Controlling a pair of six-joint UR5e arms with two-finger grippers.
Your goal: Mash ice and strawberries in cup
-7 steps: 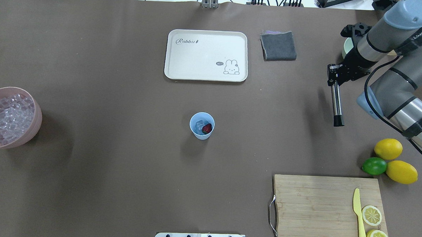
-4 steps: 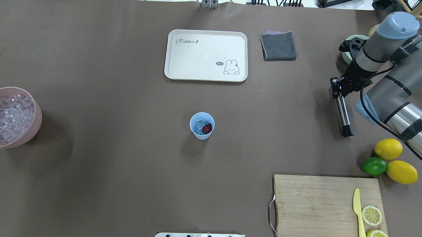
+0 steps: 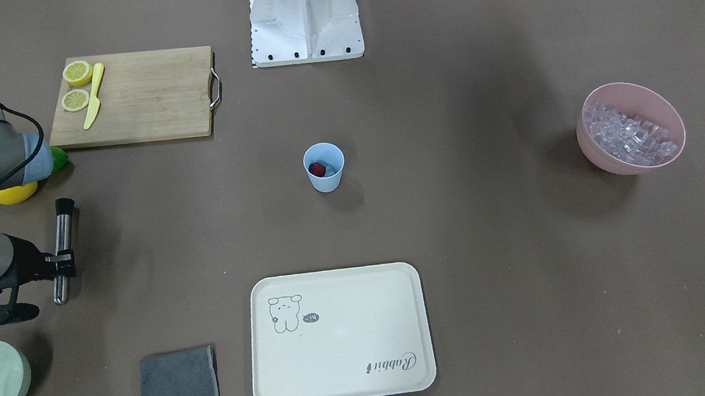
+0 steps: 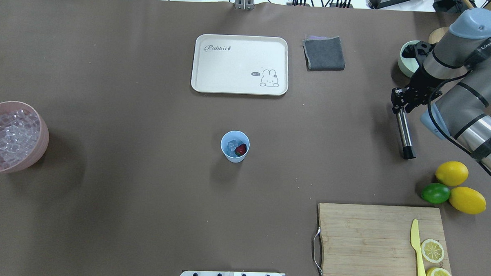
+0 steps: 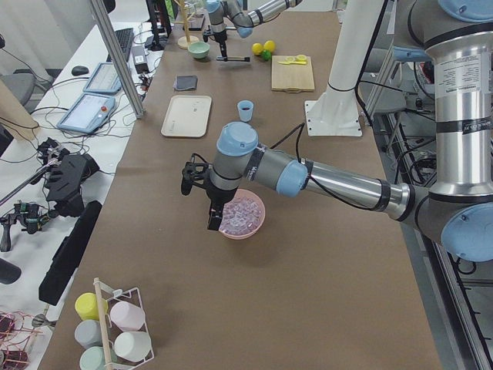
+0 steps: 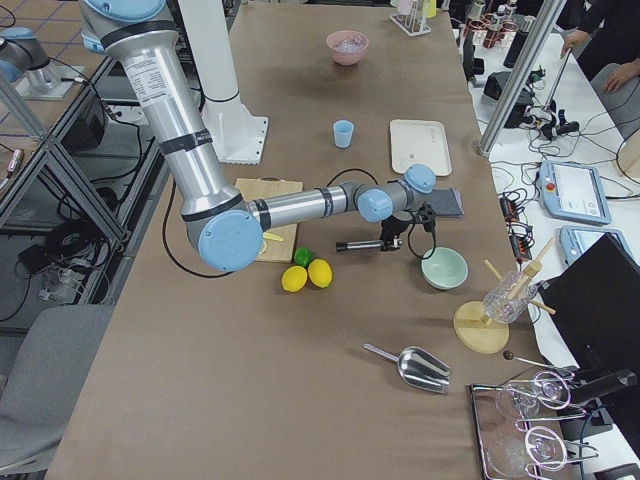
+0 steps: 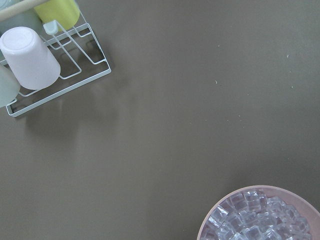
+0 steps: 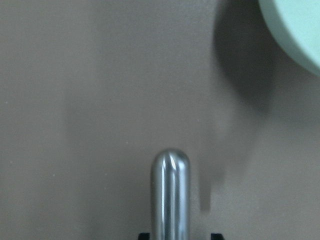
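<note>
- In the overhead view the right gripper (image 4: 400, 103) has drawn back toward the table's right edge since the earlier pictures. The muddler (image 4: 404, 131) went with it, and more of the mint-green bowl (image 4: 406, 64) shows now. The fingers are opening around the muddler's upper end. The cup (image 4: 235, 146) has not moved. It stands mid-table, well apart from the muddler, with the strawberry (image 4: 241, 149) and the ice (image 4: 231, 145) inside.
- In the front-facing view the muddler's black end points toward the lemons (image 3: 11, 193). The pink bowl (image 3: 604, 153), full of cubes, stands far from the cup.
- In the exterior left view the left gripper (image 5: 213, 223) hangs high up near the pink bowl. I cannot tell how its fingers stand.
- In the exterior right view the muddler is about level.
- The left wrist view shows the pink bowl's rim and a wire rack (image 7: 75, 70) with upturned cups.
- The right wrist view shows the muddler's shiny rounded end, and a corner of the mint-green bowl.
</note>
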